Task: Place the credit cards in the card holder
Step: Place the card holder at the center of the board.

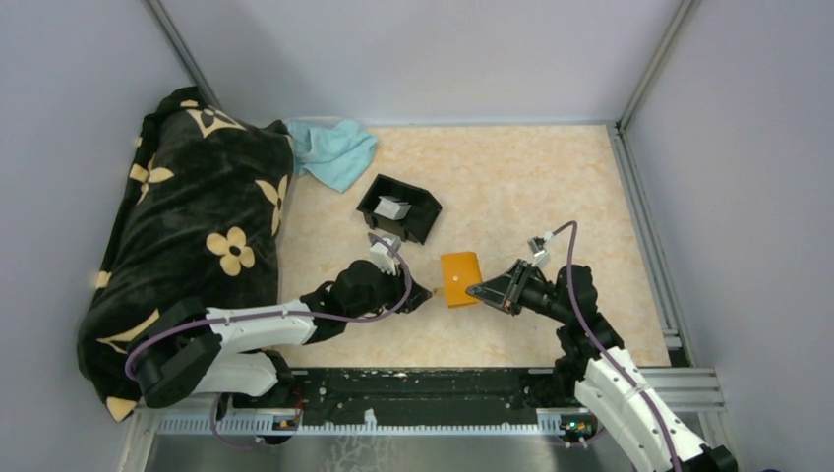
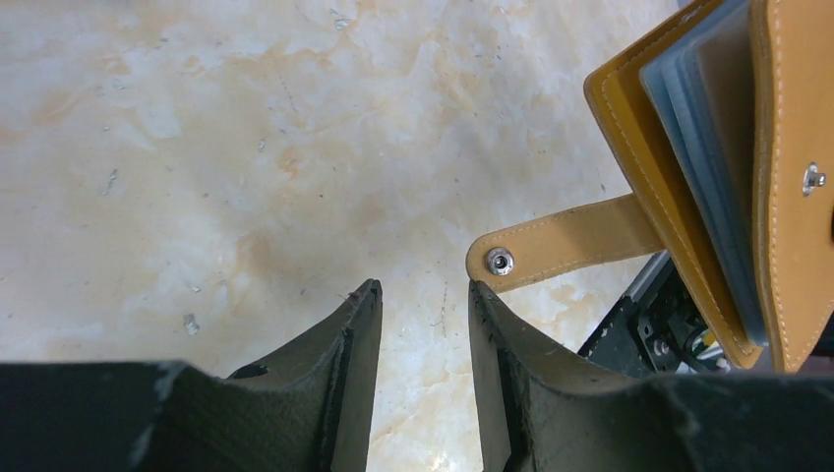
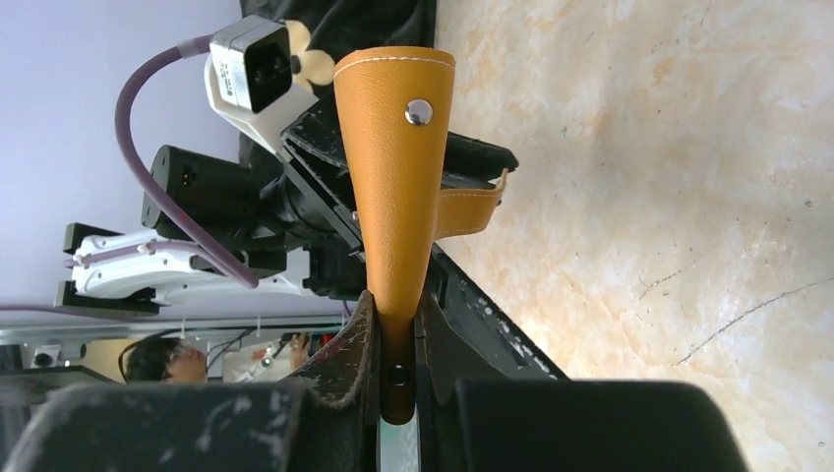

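The card holder (image 1: 460, 278) is held at the middle of the table, its right edge clamped in the closed right gripper (image 1: 489, 291). Just to its left the left gripper (image 1: 425, 292) is poised, its jaws parted and nothing between them. The closure tab (image 2: 565, 239) is stretched leftward from the holder, its snap end just beyond the fingertips, so the left arm is judged nearer for pulling it open. Clear sleeves (image 2: 703, 147) are seen inside. Pale credit cards (image 1: 392, 207) are lying in the black tray (image 1: 421, 224), farther back.
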`<action>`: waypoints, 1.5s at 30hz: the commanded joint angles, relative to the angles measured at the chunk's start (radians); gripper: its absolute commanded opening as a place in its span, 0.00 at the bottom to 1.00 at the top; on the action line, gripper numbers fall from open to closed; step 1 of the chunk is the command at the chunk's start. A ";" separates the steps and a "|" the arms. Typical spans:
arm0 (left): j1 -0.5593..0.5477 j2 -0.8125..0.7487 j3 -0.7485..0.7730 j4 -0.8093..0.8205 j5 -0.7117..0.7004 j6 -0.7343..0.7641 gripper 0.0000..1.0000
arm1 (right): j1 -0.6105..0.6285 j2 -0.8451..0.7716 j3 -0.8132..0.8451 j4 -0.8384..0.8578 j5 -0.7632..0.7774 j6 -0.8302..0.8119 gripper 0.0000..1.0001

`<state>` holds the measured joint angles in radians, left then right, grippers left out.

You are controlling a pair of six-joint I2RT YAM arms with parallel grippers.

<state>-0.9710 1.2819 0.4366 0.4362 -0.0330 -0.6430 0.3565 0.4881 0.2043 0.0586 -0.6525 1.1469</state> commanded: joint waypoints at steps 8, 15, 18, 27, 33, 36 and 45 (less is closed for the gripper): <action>-0.007 -0.046 -0.069 -0.065 -0.189 -0.076 0.45 | -0.007 0.118 -0.056 0.171 -0.007 -0.027 0.00; -0.006 -0.075 -0.025 -0.121 -0.278 -0.028 0.44 | -0.007 0.237 -0.104 0.220 0.004 -0.101 0.00; -0.006 -0.064 0.005 -0.096 -0.284 0.022 0.44 | -0.007 0.314 -0.124 0.279 -0.001 -0.129 0.00; -0.006 0.102 0.150 0.021 -0.154 0.192 0.45 | 0.007 0.596 -0.138 0.412 -0.034 -0.224 0.00; -0.006 0.254 0.258 0.007 -0.067 0.240 0.45 | 0.064 0.766 -0.084 0.462 -0.007 -0.284 0.00; -0.006 0.295 0.270 0.017 -0.051 0.252 0.44 | 0.096 0.832 -0.031 0.440 0.026 -0.320 0.00; -0.003 0.355 0.272 -0.045 -0.079 0.267 0.44 | 0.129 1.028 0.142 0.345 0.047 -0.437 0.00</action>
<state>-0.9710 1.6360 0.6987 0.4107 -0.0967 -0.3943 0.4706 1.4456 0.2760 0.4641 -0.6575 0.8085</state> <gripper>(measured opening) 0.441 0.081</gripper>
